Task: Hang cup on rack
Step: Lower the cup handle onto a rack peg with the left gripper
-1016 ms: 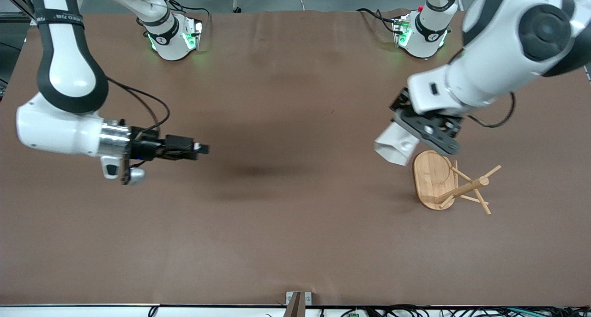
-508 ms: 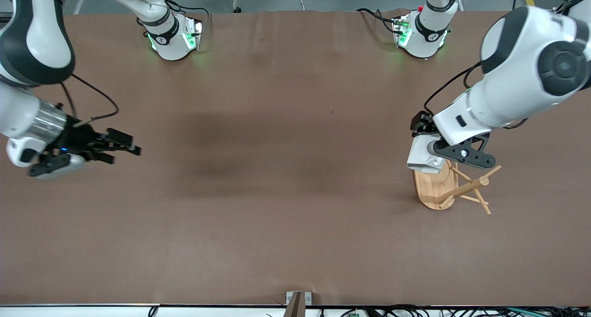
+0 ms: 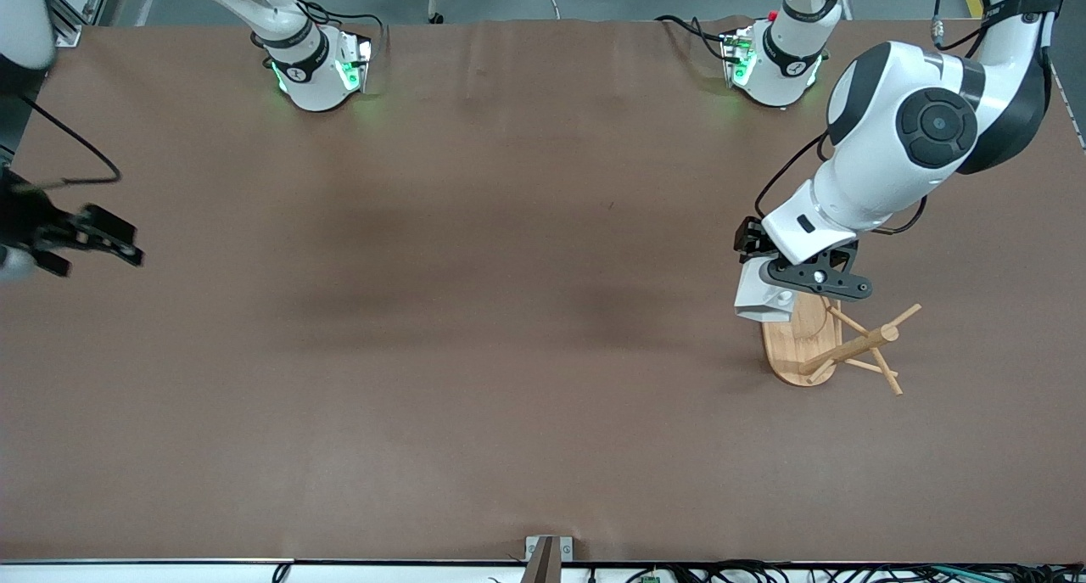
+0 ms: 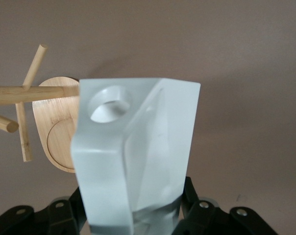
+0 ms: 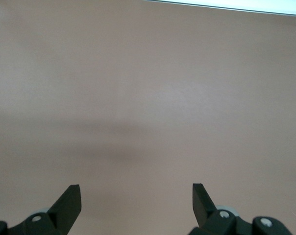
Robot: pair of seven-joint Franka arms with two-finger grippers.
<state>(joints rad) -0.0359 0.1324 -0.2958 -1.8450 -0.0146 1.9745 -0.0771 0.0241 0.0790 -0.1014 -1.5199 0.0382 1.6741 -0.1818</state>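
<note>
Cup (image 4: 138,156) pinched in the left hand (image 3: 776,282) hovers beside the rack (image 3: 836,341), handle hole level with a peg tip; right hand (image 3: 89,242) moves away spread

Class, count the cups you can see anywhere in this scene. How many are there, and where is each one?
1. The white cup is held in the left gripper in the air, over the edge of the bamboo rack. No other cup is visible.

You've got one cup (image 3: 763,296), one rack (image 3: 810,343), two grippers: left (image 3: 785,282), right (image 3: 85,239).
</note>
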